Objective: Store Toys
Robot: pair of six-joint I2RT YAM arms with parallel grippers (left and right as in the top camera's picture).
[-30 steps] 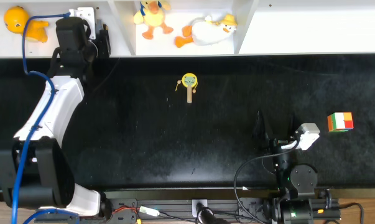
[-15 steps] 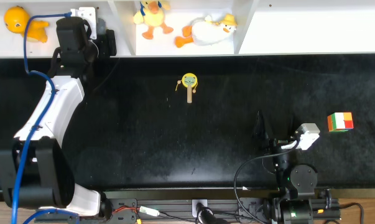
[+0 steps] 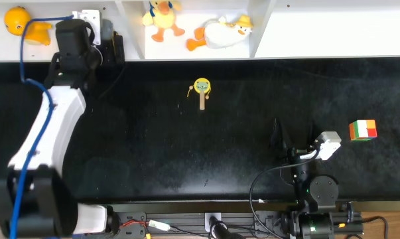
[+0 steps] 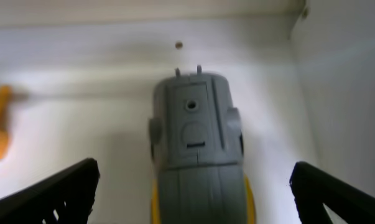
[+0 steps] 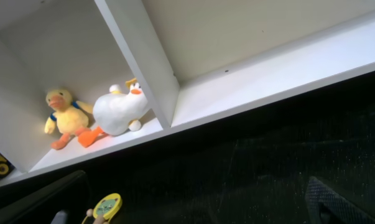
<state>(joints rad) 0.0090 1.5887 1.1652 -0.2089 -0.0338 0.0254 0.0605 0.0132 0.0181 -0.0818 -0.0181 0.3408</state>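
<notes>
Plainly, the grey toy (image 4: 198,140) is boxy, with yellow lower edges.

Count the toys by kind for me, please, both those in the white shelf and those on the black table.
Plush birds: 2 (yellow plush duck, white plush bird)
Round yellow-orange duck: 1
Grey and yellow toy: 1
Rattle on a stick: 1
Colour cube: 1
Total: 6

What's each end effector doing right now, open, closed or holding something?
Left end effector: open, astride the grey robot toy without gripping it.
Right end effector: open, holding nothing.
</notes>
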